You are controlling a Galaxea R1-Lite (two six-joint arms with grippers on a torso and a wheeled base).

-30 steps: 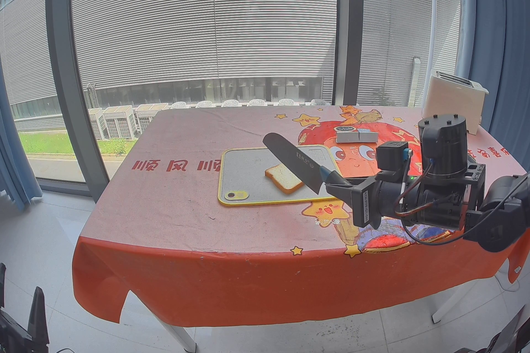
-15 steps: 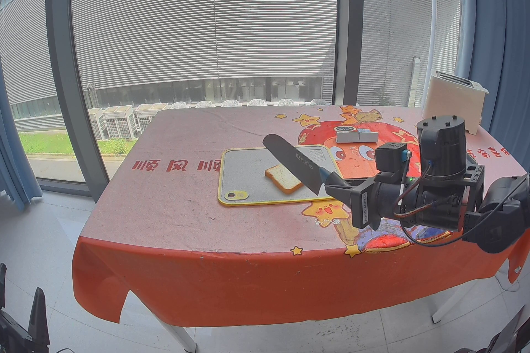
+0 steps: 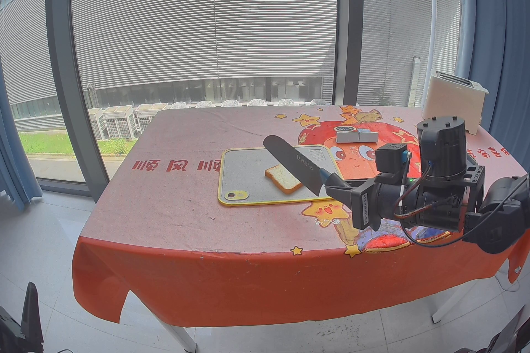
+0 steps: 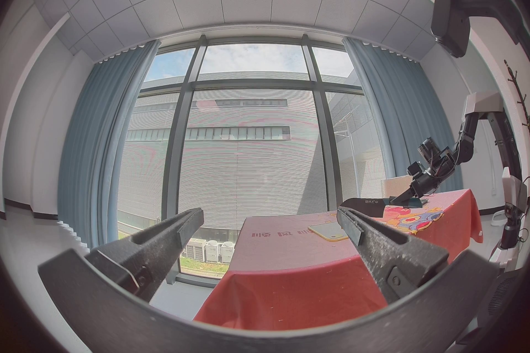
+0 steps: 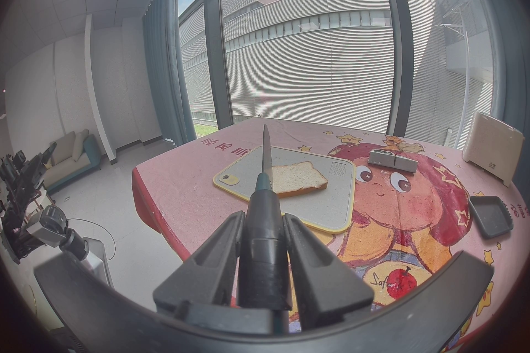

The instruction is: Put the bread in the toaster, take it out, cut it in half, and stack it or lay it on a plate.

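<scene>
A slice of bread [image 3: 283,178] lies flat on the grey, yellow-rimmed cutting board [image 3: 245,177] in the middle of the table. My right gripper [image 3: 345,190] is shut on the handle of a black knife [image 3: 292,161], whose blade slants up over the bread without touching it. In the right wrist view the knife [image 5: 265,188] points straight out toward the bread [image 5: 295,177]. The beige toaster [image 3: 455,99] stands at the far right corner. My left gripper [image 4: 270,238] hangs open and holds nothing, low and off the table's left front.
A small grey box [image 3: 357,135] lies behind the board. A dark square tray [image 5: 490,216] sits near the toaster [image 5: 493,147] on the right side. The red tablecloth [image 3: 182,205] is bare to the left of and in front of the board.
The left gripper has risen a little at the lower left corner of the head view. The right arm, knife and bread have stayed almost still.
</scene>
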